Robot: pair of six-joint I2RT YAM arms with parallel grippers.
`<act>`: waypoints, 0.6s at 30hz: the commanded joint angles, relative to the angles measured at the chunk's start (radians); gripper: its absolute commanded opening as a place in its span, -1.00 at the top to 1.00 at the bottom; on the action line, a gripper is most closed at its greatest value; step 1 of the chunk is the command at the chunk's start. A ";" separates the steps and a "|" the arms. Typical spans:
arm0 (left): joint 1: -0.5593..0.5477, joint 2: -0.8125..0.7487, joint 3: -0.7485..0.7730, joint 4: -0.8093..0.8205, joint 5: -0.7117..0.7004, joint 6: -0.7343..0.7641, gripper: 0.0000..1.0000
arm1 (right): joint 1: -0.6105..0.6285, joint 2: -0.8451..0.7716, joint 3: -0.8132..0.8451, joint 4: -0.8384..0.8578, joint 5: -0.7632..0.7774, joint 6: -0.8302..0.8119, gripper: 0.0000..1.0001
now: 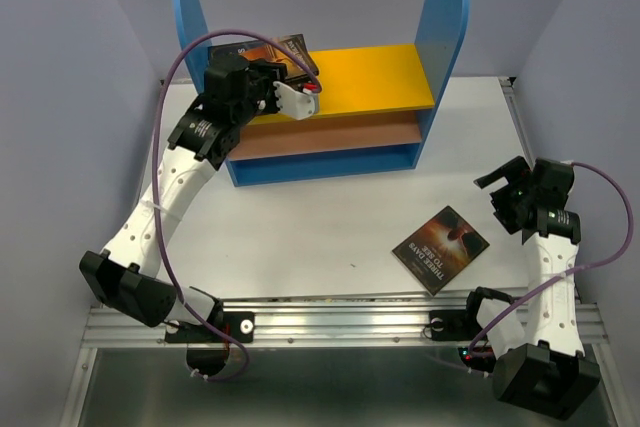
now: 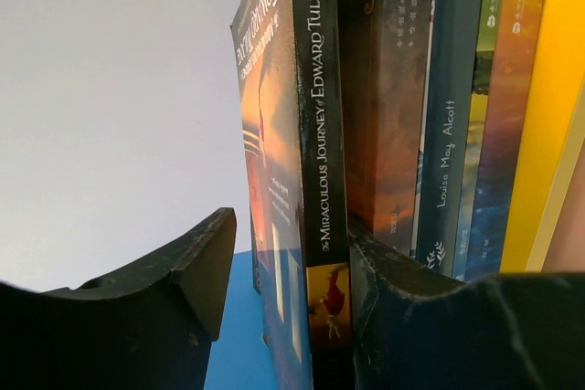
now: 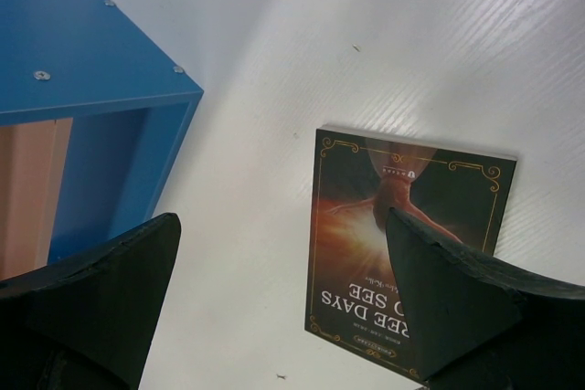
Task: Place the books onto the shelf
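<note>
From above, your left fingers (image 1: 296, 99) sit at the left end of the shelf (image 1: 375, 77), at a stack of books (image 1: 270, 50) lying flat. One book (image 1: 441, 248) lies flat on the worktop (image 1: 320, 217) near your right fingers (image 1: 492, 180).

Left wrist: the fingers straddle the Edward Tulane book (image 2: 315, 134), with a gap on one side.

Right wrist: the fingers are wide and empty, above that book.

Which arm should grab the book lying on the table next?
The right. The right tool, open, hovers near the Three Days to See book; the left tool is away at the shelf.
</note>
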 commanded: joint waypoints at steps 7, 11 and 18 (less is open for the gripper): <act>0.038 -0.010 0.097 -0.040 0.144 -0.058 -0.27 | -0.001 -0.007 -0.002 0.001 0.023 0.002 -1.00; 0.070 -0.009 0.097 -0.043 0.202 -0.063 -0.29 | -0.001 0.008 -0.002 0.001 0.032 0.002 -1.00; 0.122 0.002 0.076 -0.005 0.267 -0.075 -0.33 | -0.001 0.020 -0.007 0.006 0.043 0.003 -1.00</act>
